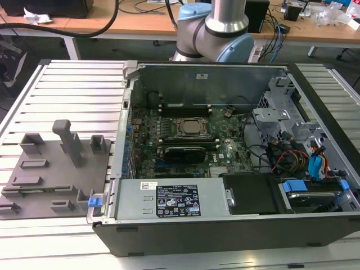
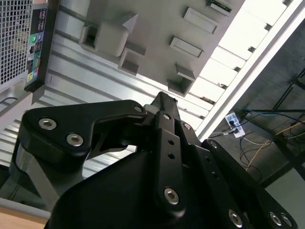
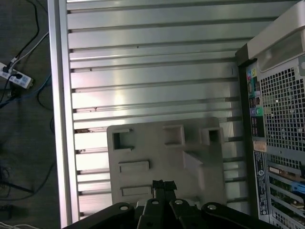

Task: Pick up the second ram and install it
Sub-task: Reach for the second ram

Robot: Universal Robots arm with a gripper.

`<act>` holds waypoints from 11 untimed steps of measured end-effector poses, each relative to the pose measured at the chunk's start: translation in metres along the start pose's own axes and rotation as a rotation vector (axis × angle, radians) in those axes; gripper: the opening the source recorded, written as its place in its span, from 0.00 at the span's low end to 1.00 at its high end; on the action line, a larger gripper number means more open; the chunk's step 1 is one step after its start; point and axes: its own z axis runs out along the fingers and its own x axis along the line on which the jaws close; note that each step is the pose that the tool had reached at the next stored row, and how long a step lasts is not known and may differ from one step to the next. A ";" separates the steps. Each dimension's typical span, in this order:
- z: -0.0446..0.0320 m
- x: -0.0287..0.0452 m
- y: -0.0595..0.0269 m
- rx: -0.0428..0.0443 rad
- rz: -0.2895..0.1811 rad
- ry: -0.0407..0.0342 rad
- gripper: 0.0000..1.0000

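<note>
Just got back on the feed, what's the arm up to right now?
The arm's black tool hangs above the grey plastic holder tray, which lies on the slatted aluminium table beside the open black computer case. Its fingers are together and nothing shows between them, so the pick-up is not yet done.

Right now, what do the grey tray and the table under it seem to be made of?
Grey tray: probably plastic, matte, an even grey with moulded blocks and pockets. Table: likely aluminium, bare and shiny, with ribbed slats that reflect light.
</note>
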 end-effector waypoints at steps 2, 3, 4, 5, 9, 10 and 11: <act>-0.0001 -0.0003 -0.0041 0.0000 0.000 0.0000 0.11; -0.0001 -0.0005 -0.0074 0.0000 0.000 0.0000 0.11; -0.0002 -0.0007 -0.0104 0.0000 0.000 0.0000 0.11; -0.0003 -0.0010 -0.0137 0.0000 0.000 0.0000 0.11; -0.0005 -0.0017 -0.0241 0.0000 0.000 0.0000 0.11; -0.0006 -0.0018 -0.0261 0.0000 0.000 0.0000 0.11; -0.0006 -0.0020 -0.0275 0.0000 0.000 0.0000 0.11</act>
